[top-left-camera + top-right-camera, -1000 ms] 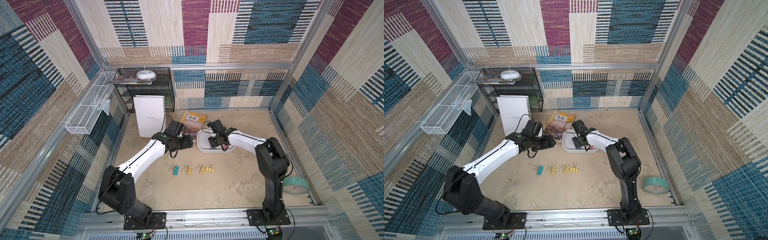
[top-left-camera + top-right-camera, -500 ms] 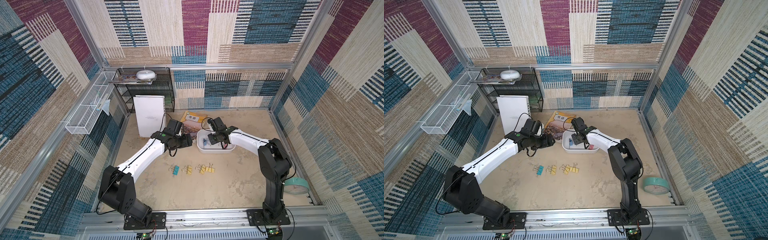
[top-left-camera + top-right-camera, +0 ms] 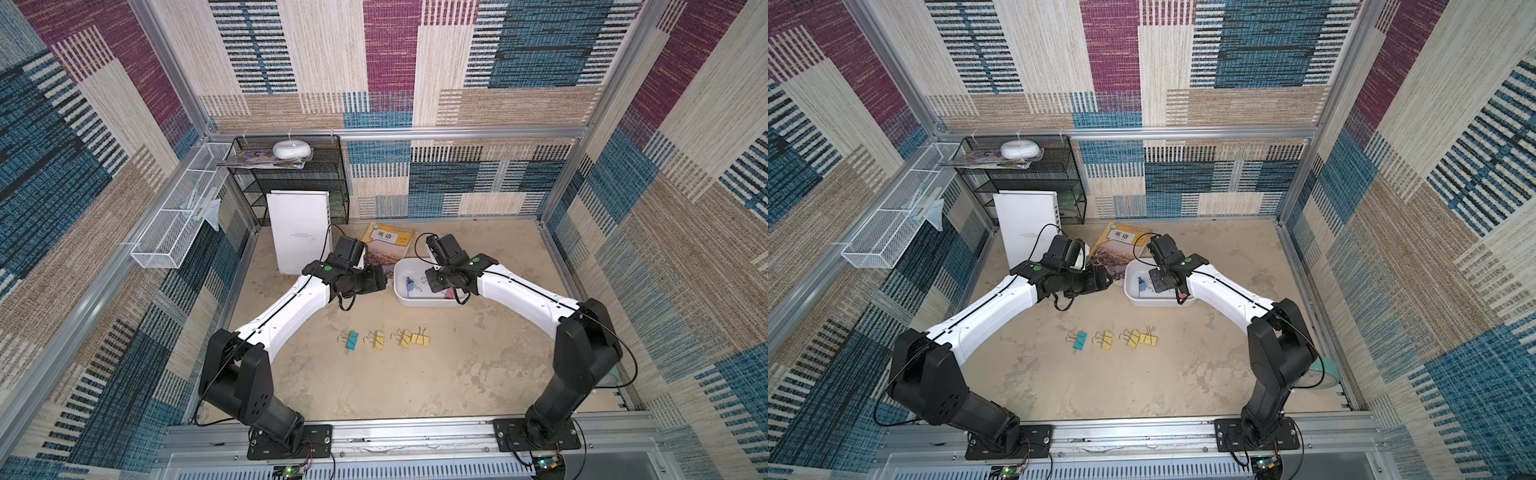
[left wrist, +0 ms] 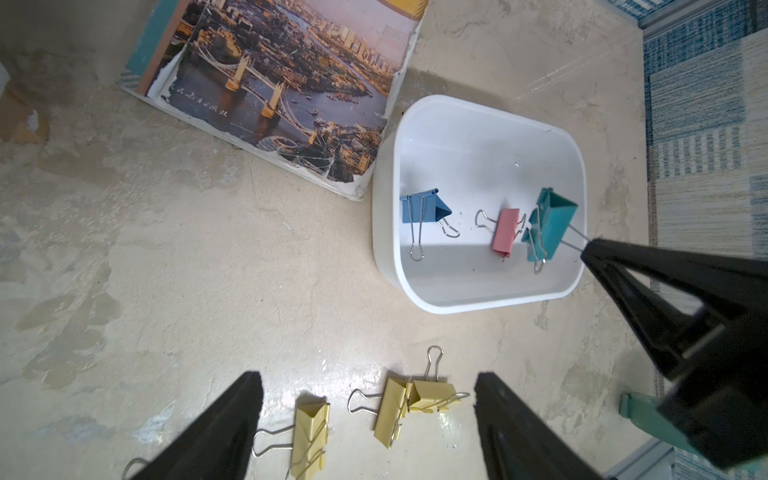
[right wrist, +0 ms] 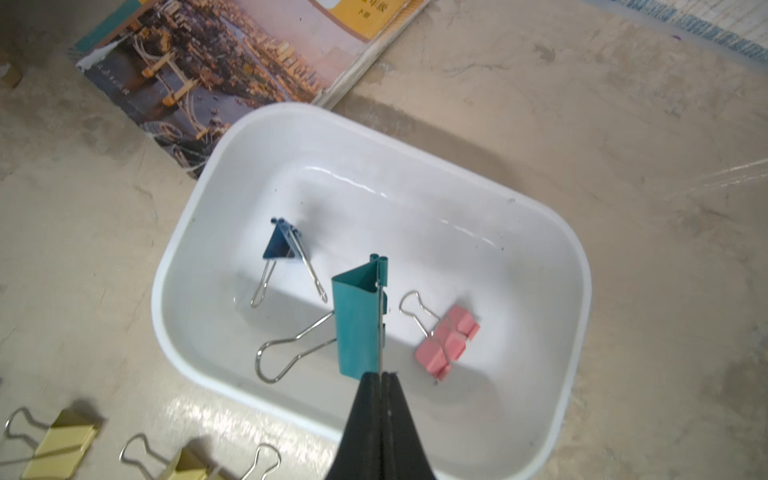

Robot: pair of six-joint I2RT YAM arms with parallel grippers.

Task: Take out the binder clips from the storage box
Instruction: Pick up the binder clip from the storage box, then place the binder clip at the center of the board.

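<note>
Pinches one wire handle of a teal binder clip in the tightly closed right gripper, dangling it well above the floor of the storage box, seemingly for a clean lift out. Leaves a blue clip and pink clip lying inside. Parks the left gripper, jaws spread and empty, beside the box, short of the row of four clips already out on the table.
</note>
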